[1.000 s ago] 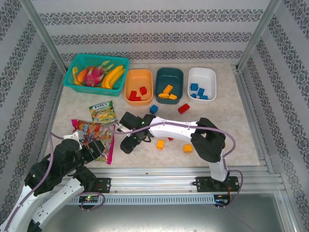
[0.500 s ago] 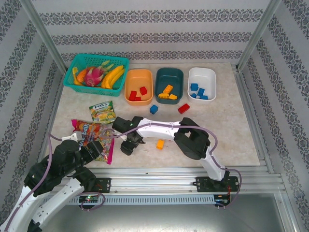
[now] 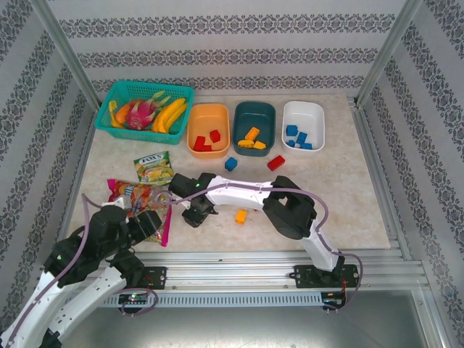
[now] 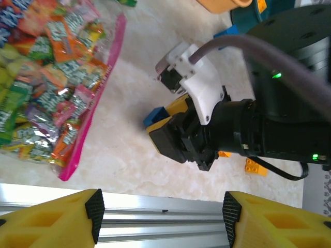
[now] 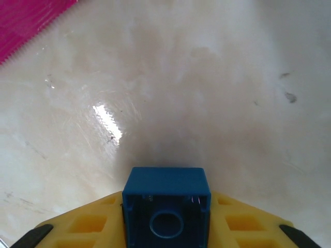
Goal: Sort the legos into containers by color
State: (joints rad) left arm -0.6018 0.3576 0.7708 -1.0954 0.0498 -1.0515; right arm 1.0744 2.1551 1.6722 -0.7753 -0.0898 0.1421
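My right gripper [image 5: 166, 227] is shut on a small blue lego [image 5: 166, 188] just above the table; in the top view this gripper [image 3: 193, 216] sits left of centre, near the candy bag. My left gripper [image 4: 161, 209] is open over the candy bag, with the held blue lego [image 4: 154, 117] ahead of it. Loose legos lie on the table: blue [image 3: 230, 164], red [image 3: 275, 162], orange [image 3: 241, 216]. At the back, the orange container [image 3: 208, 109] holds red legos, the teal container [image 3: 254, 106] orange-yellow ones, the white container [image 3: 303, 105] blue ones.
A colourful candy bag [image 3: 141, 199] lies at the front left, close to both grippers. A green packet [image 3: 154, 167] is behind it. A teal basket of fruit [image 3: 119, 90] stands at the back left. The metal rail [image 4: 155, 199] runs along the near edge.
The right arm lowered its gripper over the front of the table, its elbow now covering an orange lego that showed before. The left arm shifted slightly forward and right.
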